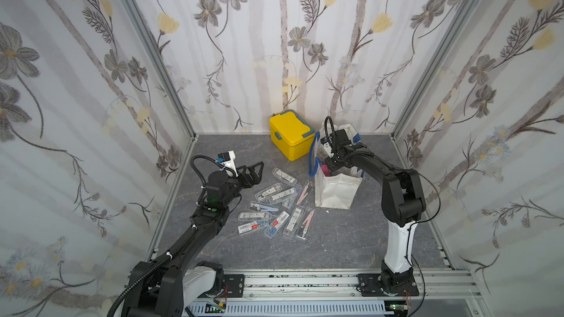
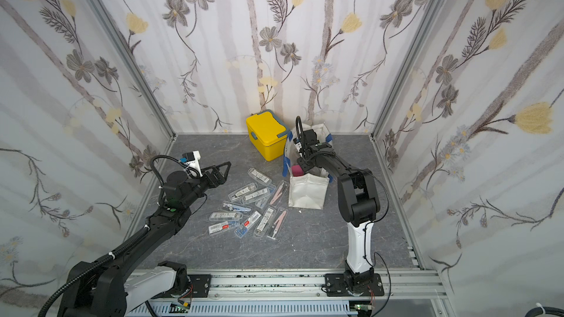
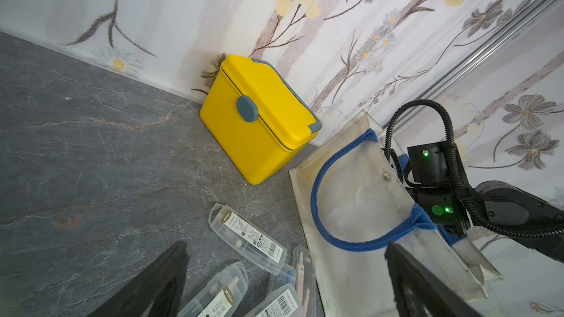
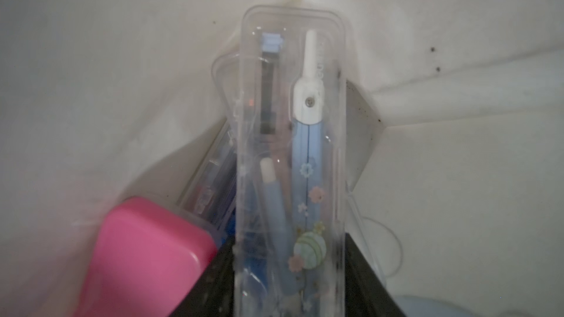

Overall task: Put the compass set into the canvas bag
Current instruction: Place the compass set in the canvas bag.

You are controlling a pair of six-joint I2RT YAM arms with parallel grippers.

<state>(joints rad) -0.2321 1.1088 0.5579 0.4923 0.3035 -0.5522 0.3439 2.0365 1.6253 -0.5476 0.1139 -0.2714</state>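
1. Hovering near the loose compass cases (image 1: pixel 274 205), the left gripper (image 1: pixel 255 175) has its fingers wide apart, empty.
2. Inside the canvas bag (image 1: pixel 335 190), the right gripper (image 4: pixel 290 269) is opening to release the compass set (image 4: pixel 293 147) between both fingers (image 4: pixel 364 285).
3. Surface: grey marbled tabletop (image 1: pixel 335 245); floral walls (image 1: pixel 244 56).
4. Set: clear oblong plastic; bag: off-white fabric.

In both top views the canvas bag (image 1: pixel 335 190) hid the fingertips of the right gripper (image 4: pixel 290 288); in the right wrist view the compass set (image 4: pixel 293 147) was blurred and cut off at its near end, like the dark fingers (image 4: pixel 366 288) flanking it; a second clear case (image 4: pixel 213 184) lay mostly hidden behind it; we could not tell what the pink object (image 4: pixel 143 257) was; the loose cases (image 1: pixel 254 215) carried labels too small to read
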